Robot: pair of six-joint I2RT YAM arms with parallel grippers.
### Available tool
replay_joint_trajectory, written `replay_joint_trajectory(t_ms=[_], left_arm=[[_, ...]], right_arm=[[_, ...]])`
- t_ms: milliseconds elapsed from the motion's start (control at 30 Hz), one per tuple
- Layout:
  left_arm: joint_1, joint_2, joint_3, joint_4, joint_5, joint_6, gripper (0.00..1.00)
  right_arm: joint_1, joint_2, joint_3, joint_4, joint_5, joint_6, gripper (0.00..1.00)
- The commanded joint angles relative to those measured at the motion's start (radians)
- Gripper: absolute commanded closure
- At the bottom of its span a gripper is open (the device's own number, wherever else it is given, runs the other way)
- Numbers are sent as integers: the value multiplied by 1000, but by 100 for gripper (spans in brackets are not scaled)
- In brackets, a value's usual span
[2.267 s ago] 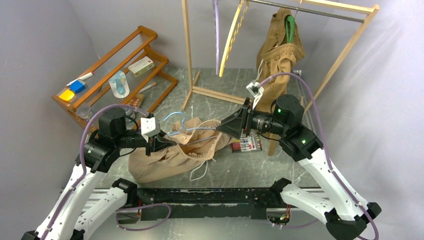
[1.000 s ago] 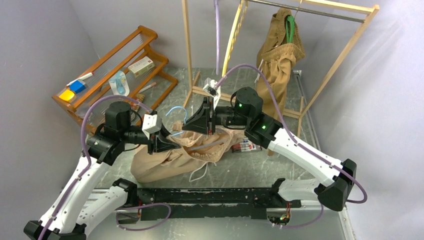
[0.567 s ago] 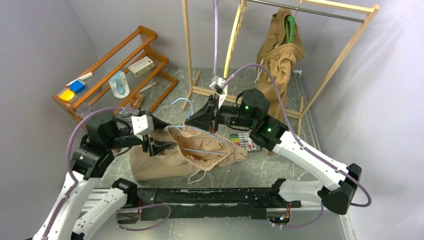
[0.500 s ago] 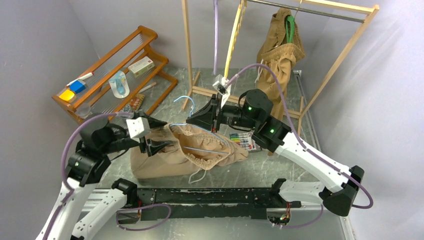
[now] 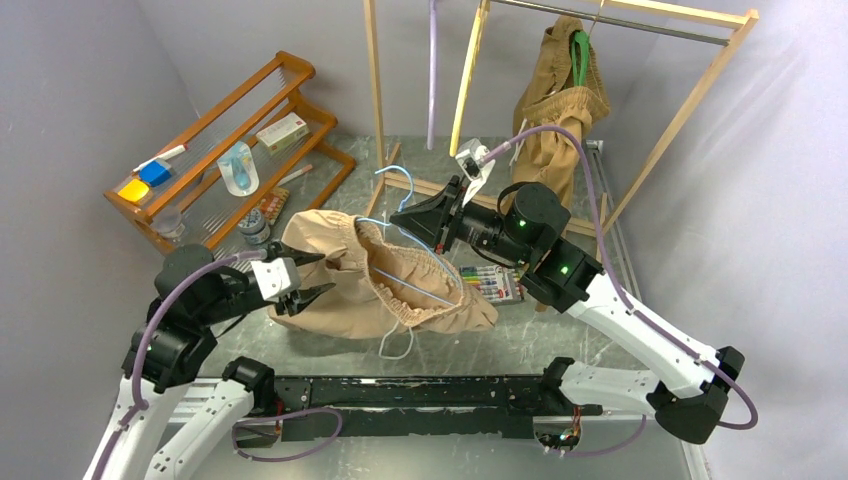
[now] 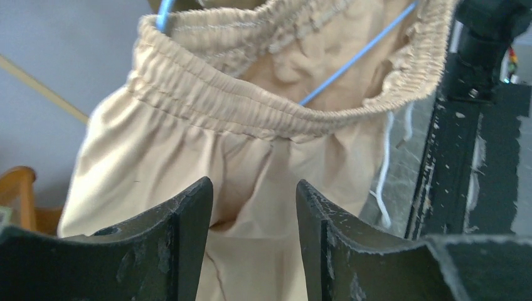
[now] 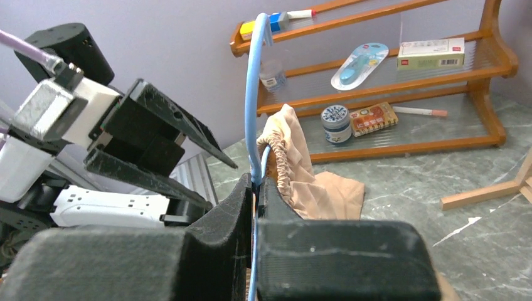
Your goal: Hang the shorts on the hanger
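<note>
The light tan shorts hang by their elastic waistband from the thin light-blue hanger, lifted partly off the table, with the white drawstring dangling below. My right gripper is shut on the hanger just under its hook; in the right wrist view the blue wire runs up between the closed jaws of the gripper, and the shorts droop behind. My left gripper stands open beside the shorts' left side, holding nothing. In the left wrist view the gripper faces the shorts and hanger bar.
A wooden shelf rack with small items stands at back left. A wooden clothes rail at the back carries darker brown shorts, a lilac hanger and a yellow hanger. A marker pack lies under the right arm.
My right gripper has lifted the hanger and shorts up and to the right. My left gripper has let go of the shorts, opened and drawn back to the left.
</note>
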Motion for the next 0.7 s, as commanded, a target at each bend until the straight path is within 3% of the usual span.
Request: replay_joint_trajectory(t_ms=[0,267,667], left_arm=[[6,31,-21,-66,140,112,44],[5,86,-80,-14,101,145,43],[5,101,-184,313,97,41,40]], right_arm=[[-3,-30,11,46,39,29,100],[-3,-68,-10,65,57,51,100],[-3,-73,-33,89,37,68,100]])
